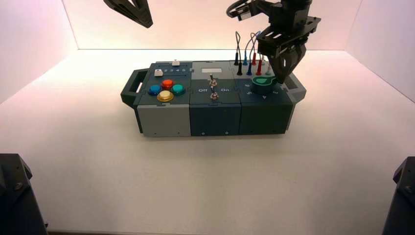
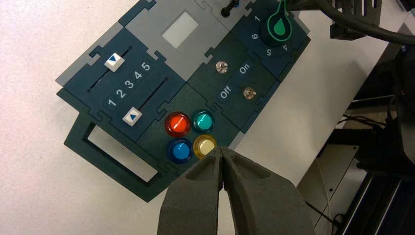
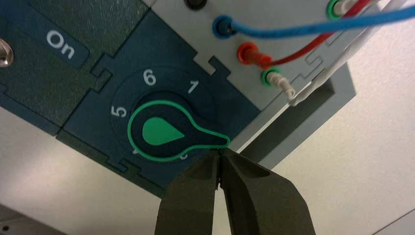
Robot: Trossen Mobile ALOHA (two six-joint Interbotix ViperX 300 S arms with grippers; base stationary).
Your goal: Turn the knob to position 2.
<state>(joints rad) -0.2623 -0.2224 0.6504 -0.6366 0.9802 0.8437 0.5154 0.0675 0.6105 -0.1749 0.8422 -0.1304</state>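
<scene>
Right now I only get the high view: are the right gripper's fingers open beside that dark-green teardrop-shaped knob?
Observer: No, the right gripper is shut, tips at the pointed tip of the knob.
Operator: Pointing at which number?
Observer: Just past the pale digit 1, away from the 6; no 2 shows.
Operator: And the other arm?
Observer: The left gripper is shut, its tips in line with the round yellow button.
</scene>
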